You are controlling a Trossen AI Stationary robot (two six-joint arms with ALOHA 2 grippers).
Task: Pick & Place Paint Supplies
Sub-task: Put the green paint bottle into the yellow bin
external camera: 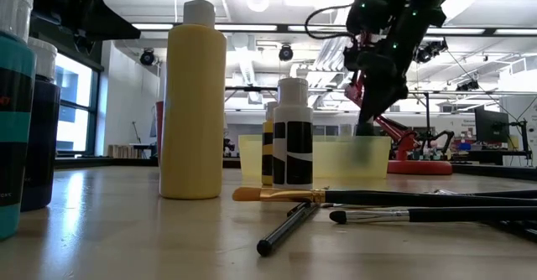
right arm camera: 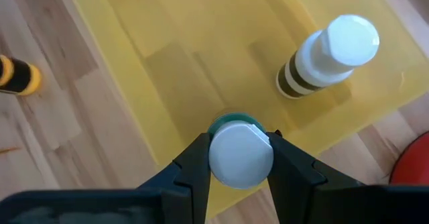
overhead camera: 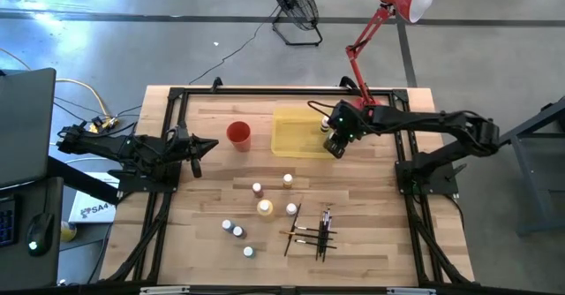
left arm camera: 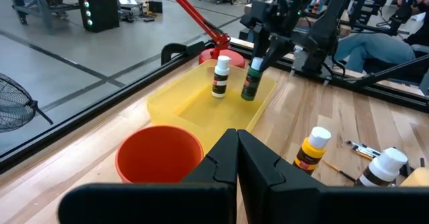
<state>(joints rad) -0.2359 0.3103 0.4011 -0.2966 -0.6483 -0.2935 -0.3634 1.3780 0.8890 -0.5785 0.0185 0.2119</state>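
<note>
Yellow tray (overhead camera: pixel 287 140) at the far side of the tabletop (overhead camera: pixel 203 215) already holds one white-capped bottle (left arm camera: pixel 221 76), standing upright. The right gripper (right arm camera: pixel 240 158) is clamped on the cap of a green bottle (left arm camera: pixel 253 80) and holds it upright inside the tray, just beside the first — whether its base touches the tray floor cannot be told.

Step in hand, by my judgement: placing the second bottle. The next move calls for a full set-down, then opening the gripper and lifting straight up, clear of the neighbouring bottle, which could be knocked over.

The left gripper (left arm camera: pixel 234 158) is closed and empty, parked near the red cup (overhead camera: pixel 238 134).

Outstanding items remain on the tabletop — several bottles (overhead camera: pixel 264 208) standing in a loose group and a cluster of paintbrushes (overhead camera: pixel 313 231) lying crossed near the front. The task looks at an early stage.
</note>
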